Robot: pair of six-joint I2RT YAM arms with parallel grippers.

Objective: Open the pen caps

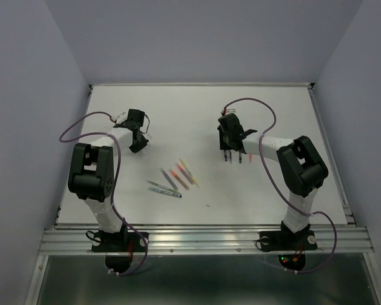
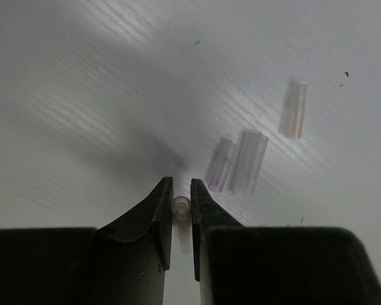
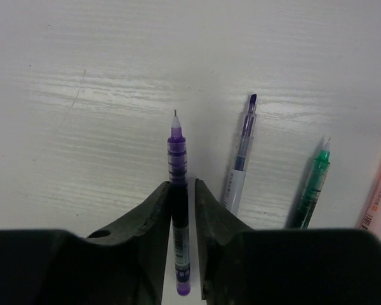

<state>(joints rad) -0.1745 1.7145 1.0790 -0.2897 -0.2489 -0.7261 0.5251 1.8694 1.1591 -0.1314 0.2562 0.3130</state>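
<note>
Pens [image 1: 175,178], probably unopened, lie near on the surface [image 1: 254,197]. Farther left, a clear cap [image 2: 181,216] is clamped in the left fingers [image 2: 157,213] beside loose caps [image 2: 247,162]. Farther right, an uncapped purple pen [image 3: 177,159] sits between the right fingers [image 3: 153,213]; whether it is gripped cannot be told. The clamped cap must be laid down next.

Rear overhead view, two close wrist views

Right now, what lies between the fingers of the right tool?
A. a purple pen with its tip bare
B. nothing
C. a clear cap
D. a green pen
A: in the right wrist view the purple pen runs up between the fingers of the right tool, its fine tip uncapped. The green pen lies apart on the table, and the clear cap sits in the left tool.
</note>
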